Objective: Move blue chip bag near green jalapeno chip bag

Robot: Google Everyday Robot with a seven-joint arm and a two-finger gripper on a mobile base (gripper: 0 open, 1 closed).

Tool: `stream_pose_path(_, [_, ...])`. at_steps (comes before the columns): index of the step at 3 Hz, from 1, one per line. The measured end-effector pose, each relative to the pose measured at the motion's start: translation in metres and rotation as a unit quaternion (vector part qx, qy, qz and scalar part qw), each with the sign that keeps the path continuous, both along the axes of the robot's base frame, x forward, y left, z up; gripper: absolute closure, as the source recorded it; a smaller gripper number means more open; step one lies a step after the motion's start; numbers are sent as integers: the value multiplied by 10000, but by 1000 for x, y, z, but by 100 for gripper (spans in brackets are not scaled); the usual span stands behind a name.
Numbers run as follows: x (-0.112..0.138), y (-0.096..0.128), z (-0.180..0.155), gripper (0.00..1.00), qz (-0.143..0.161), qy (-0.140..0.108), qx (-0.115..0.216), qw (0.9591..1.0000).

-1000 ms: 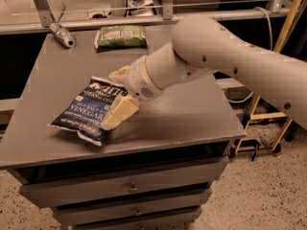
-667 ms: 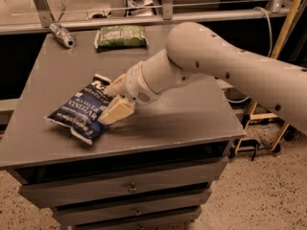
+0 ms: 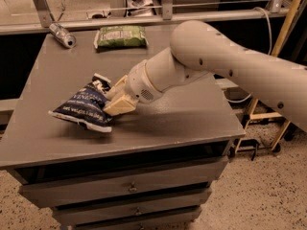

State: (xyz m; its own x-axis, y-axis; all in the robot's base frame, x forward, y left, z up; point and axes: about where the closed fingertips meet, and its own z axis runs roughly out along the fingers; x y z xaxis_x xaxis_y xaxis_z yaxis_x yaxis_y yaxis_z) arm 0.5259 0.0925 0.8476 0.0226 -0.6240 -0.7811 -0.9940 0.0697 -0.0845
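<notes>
edged leftward, blue chip bag [image 3: 81, 107] sits seemingly clamped in gripper [image 3: 112, 99].

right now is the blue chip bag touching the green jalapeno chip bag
No, the blue chip bag is held by the gripper near the front, apart from the green jalapeno chip bag at the far edge.

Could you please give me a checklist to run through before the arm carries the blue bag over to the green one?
1. The claw is shut on the blue chip bag, at its right end: ok.
2. The bag hangs fully clear of the table: cannot tell.
3. The green jalapeno chip bag lies in sight at the far edge: ok.
4. Nothing lies between the two bags: ok.
5. The can lies apart from the green bag: ok.
6. The bags are close together: not ok.
</notes>
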Motion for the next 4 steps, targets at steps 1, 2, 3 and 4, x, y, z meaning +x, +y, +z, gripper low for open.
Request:
stream_pose_path(1, [13, -34, 28, 100, -319, 86, 209, 9992])
stream_pose_path(2, [44, -95, 74, 100, -968, -159, 241, 9949])
stream_pose_path(3, [44, -95, 74, 100, -967, -159, 241, 9949])
stream_pose_path(4, [60, -107, 79, 100, -1005, -487, 236, 9935])
